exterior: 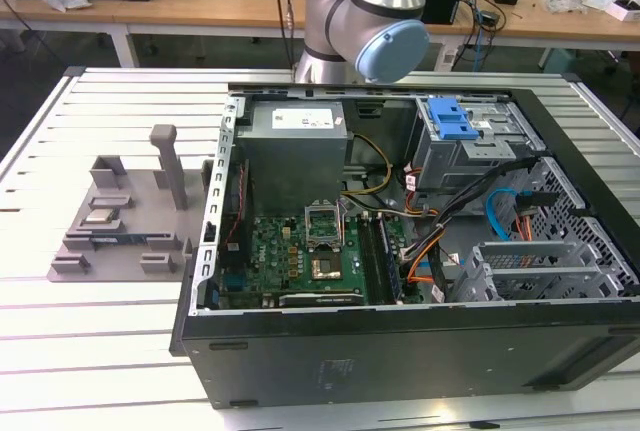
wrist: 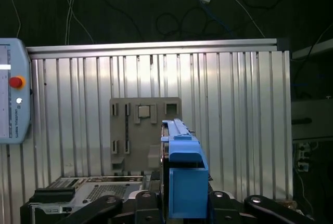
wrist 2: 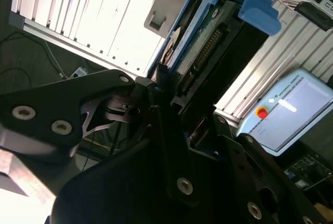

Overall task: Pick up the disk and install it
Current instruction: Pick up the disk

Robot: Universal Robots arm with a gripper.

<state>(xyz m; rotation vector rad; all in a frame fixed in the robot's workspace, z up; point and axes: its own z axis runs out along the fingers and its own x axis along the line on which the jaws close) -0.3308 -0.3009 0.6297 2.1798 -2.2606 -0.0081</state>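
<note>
The end effector (wrist: 182, 206) is closed on the disk (wrist: 183, 167) and holds it high over the surface (exterior: 100, 351), so I judge the pick-up is done and the install is not yet. Installing asks, I think, to line the disk with the drive cage (exterior: 470, 156) inside the computer case (exterior: 400, 351). The cables (exterior: 505, 213) near the cage and its blue latch (exterior: 455, 119) may hinder. The grey fixture (exterior: 120, 221) lies beside the case.
</note>
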